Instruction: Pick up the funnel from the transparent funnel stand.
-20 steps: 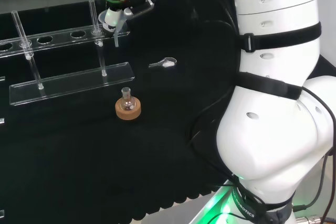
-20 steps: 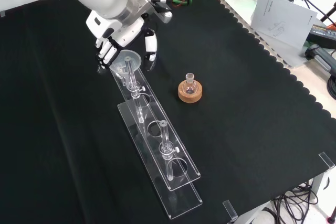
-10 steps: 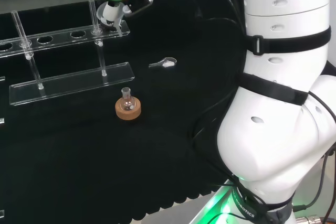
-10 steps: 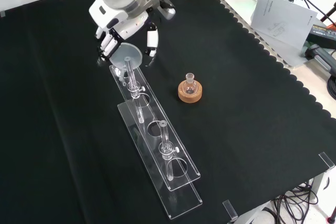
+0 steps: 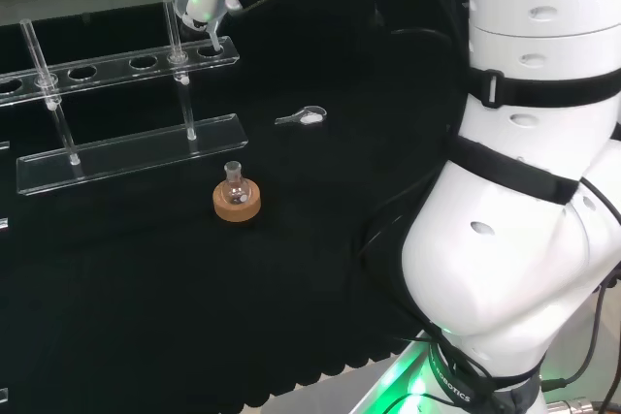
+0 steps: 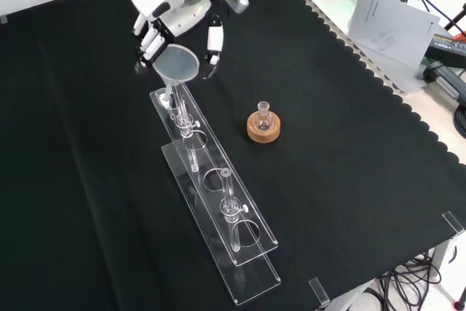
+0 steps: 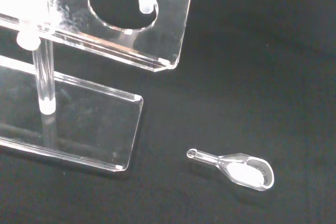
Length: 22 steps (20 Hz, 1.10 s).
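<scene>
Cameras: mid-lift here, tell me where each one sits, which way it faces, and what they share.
Head view: behind and above the arm's base, facing over the bench; white arm links at its right, the hand far off holding the funnel.
Front view: before the arm, looking down on the cloth; the hand enters from the top.
Wrist view: at the wrist, looking down on the funnel stand and a small glass scoop.
Shared: head and front views both show the flask on its cork ring.
</scene>
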### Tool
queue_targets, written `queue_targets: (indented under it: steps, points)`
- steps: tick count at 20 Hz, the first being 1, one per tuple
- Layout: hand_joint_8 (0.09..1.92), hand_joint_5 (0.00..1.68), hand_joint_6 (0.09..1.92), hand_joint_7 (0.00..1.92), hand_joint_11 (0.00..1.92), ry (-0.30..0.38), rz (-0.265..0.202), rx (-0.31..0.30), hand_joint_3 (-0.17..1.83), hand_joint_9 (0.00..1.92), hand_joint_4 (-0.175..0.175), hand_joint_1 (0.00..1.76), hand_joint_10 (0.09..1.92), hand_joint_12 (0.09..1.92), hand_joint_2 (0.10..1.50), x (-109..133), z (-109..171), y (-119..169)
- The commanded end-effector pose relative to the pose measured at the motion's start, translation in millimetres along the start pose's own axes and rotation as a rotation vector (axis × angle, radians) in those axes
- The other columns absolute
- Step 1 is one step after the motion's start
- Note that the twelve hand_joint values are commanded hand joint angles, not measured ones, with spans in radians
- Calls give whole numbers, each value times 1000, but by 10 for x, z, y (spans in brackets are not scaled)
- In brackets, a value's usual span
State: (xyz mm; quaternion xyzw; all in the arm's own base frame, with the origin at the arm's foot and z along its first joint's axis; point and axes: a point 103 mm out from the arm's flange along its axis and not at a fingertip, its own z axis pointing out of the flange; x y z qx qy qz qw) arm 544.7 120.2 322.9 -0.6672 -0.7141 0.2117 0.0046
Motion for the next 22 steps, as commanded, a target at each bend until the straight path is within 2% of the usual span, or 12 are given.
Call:
queue_targets:
  steps: [1, 4, 6, 9, 12, 17, 22]
  points:
    - [766, 577, 87, 856, 649, 37, 22, -24, 456, 1227, -57, 680, 712, 1285, 780, -101, -164, -239]
    - [753, 703, 139, 885, 663, 97, 29, -5, 461, 1249, -47, 682, 694, 1273, 779, -149, -231, -391]
    - [729, 757, 262, 907, 668, 113, 33, -8, 461, 1264, -38, 681, 670, 1266, 780, -164, -268, -510]
    - [719, 739, 473, 924, 672, 128, 49, -20, 464, 1271, -32, 679, 660, 1263, 782, -176, -291, -678]
    - [717, 737, 575, 936, 672, 157, 59, -37, 469, 1272, -28, 679, 661, 1266, 784, -180, -267, -840]
    - [717, 774, 645, 957, 675, 182, 68, -37, 475, 1279, -25, 682, 663, 1266, 787, -178, -181, -1043]
    - [716, 771, 687, 963, 681, 187, 68, -13, 482, 1287, -25, 683, 653, 1263, 785, -109, -41, -1197]
